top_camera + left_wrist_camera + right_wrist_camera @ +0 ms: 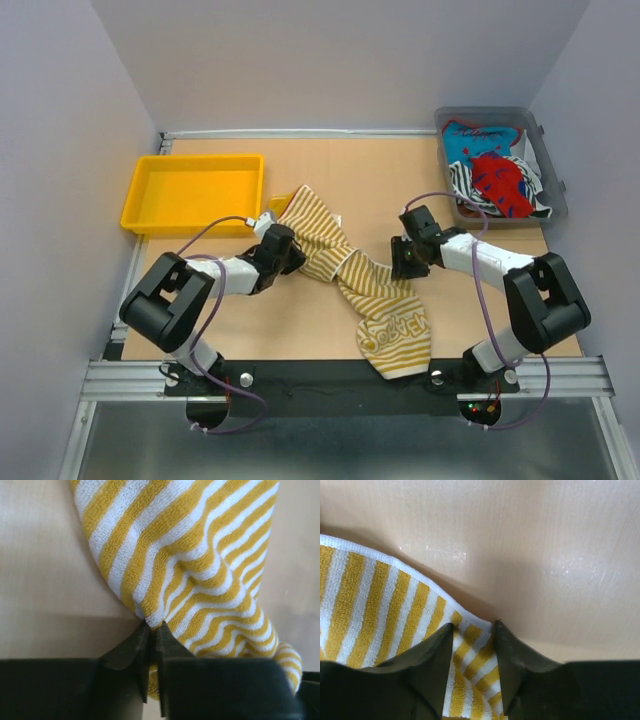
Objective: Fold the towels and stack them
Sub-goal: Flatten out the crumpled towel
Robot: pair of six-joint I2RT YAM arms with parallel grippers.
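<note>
One yellow-striped towel (pixel 385 300), pinched by left hand (pixel 152 628), corner inside spread right hand (pixel 472 626) (one yellow tray (pixel 195 160), one grey bin (pixel 553 185))

Pale lilac walls (pixel 350 60), wooden table (pixel 300 330)

Pale wood counter (pixel 330 165) carrying a tray, a bin and one spread towel

A yellow tray (pixel 192 190) sits at the far left of the counter, and a grey bin (pixel 488 113) stands in the far right corner (the red, blue and black-and-white striped towels (pixel 495 180) heaped in it rest on the bin, not on the wood). Between them the yellow-and-white striped towel (pixel 390 320) lies directly on the counter. It runs slantwise from just beside the tray's near right corner down to the near edge. It is rumpled and narrowed at its middle, and flatter at the near end, which bears lettering too small to read and reaches the black strip along the counter's front.
</note>
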